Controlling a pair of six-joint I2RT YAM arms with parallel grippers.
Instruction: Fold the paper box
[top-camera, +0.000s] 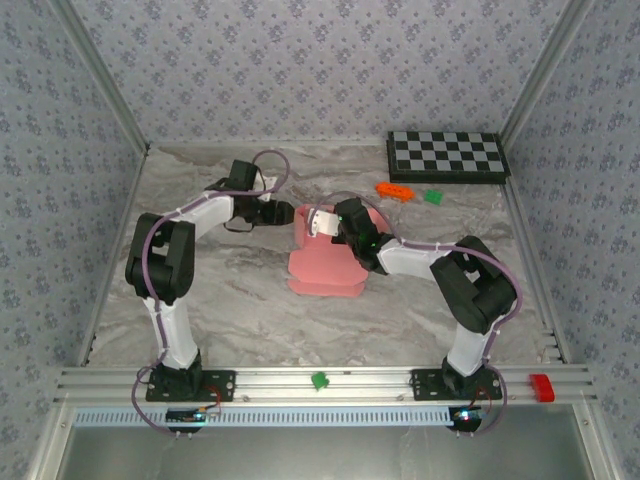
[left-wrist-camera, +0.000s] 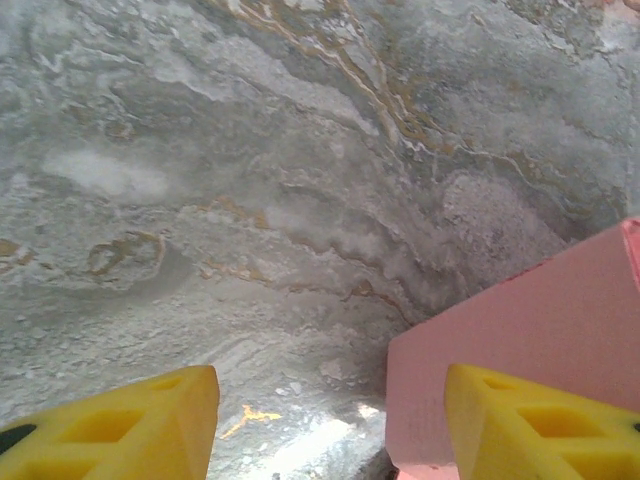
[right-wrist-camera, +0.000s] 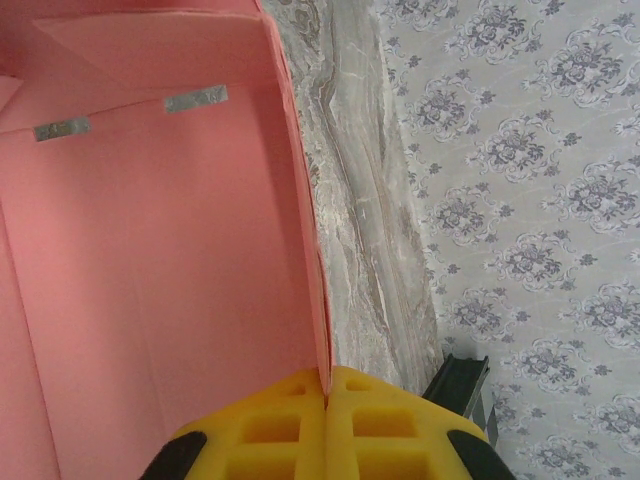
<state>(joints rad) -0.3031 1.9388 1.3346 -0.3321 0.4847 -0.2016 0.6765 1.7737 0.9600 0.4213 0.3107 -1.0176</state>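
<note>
paper box, pinched by right gripper (edgewise)

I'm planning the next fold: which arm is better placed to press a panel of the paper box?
Left. The left hand is open beside the paper box; the right hand is busy, shut on its raised wall.

Both arms bent inward — left gripper half-spread (yellow fingers apart), right gripper pinched on the paper box
</note>
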